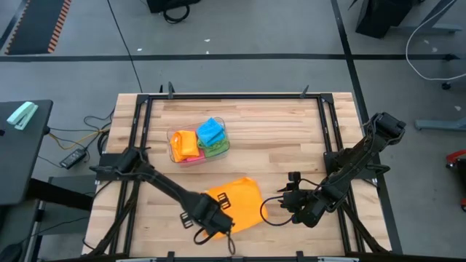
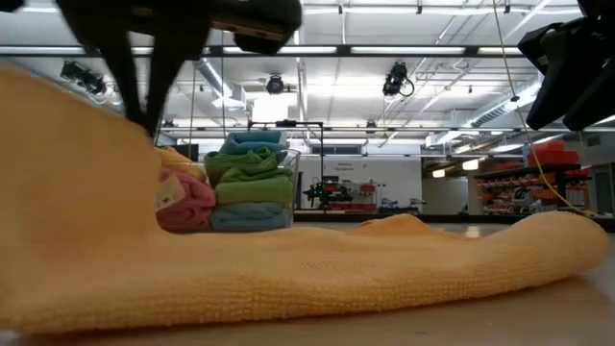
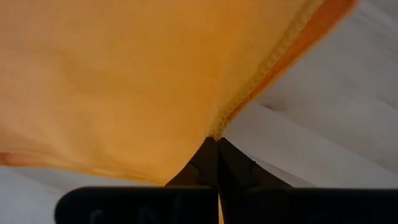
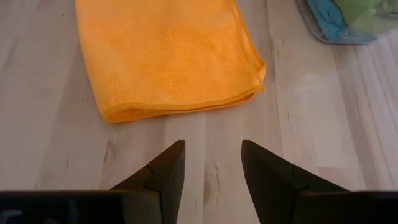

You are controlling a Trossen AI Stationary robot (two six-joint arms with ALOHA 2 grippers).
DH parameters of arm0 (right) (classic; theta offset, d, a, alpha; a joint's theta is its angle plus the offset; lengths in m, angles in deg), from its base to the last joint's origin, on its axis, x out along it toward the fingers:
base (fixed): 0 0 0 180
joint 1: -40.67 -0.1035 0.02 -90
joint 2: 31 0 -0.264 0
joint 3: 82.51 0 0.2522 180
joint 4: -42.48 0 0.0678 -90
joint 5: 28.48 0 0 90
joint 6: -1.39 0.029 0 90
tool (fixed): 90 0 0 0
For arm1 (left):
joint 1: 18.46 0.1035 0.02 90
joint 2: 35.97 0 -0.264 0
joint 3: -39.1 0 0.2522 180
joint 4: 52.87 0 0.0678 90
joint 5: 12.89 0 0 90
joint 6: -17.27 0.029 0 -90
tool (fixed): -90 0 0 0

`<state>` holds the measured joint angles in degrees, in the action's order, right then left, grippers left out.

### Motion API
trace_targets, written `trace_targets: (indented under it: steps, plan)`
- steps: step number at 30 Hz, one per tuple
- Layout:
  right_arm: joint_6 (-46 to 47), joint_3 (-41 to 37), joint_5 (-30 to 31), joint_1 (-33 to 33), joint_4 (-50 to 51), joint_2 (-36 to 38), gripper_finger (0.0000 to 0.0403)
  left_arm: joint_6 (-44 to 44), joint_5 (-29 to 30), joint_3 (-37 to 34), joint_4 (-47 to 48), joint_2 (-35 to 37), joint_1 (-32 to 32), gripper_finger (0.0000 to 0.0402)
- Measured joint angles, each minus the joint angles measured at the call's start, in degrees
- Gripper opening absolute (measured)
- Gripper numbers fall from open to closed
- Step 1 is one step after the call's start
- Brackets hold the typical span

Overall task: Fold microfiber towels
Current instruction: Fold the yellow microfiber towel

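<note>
Tabletop (image 1: pixel 291 145): left fingers (image 3: pixel 216 144) pinch orange towel (image 1: pixel 237 202) edge.

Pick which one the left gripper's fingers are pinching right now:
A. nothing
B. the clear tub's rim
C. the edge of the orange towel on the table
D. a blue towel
C: the left gripper has its fingers shut on the hem of the orange towel, lifting that edge.

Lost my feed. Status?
Left gripper shut on orange towel edge. Right gripper open, empty, beside it. Tub of towels stands clear.
</note>
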<state>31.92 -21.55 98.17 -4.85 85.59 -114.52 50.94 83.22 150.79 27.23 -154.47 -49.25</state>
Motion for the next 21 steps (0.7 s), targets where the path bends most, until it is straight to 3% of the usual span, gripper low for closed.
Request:
trace_targets:
  steps: [10, 16, 21]
  plan:
    - [-0.04, 0.0, 0.0, 0.0, -0.39, -0.01, 0.0166, 0.65, 0.48, 0.04, -8.68, -1.81, 2.81, 0.0003]
    - [-0.32, 0.0, 0.1, 0.0, -0.89, 0.01, 0.0166, 0.76, 5.46, 0.02, -10.64, -4.38, 2.76, 0.0003]
    - [-0.33, 0.0, 0.87, 0.0, -0.86, -0.01, 0.0166, -0.1, 6.32, 0.04, -12.68, -4.76, 3.17, 0.0003]
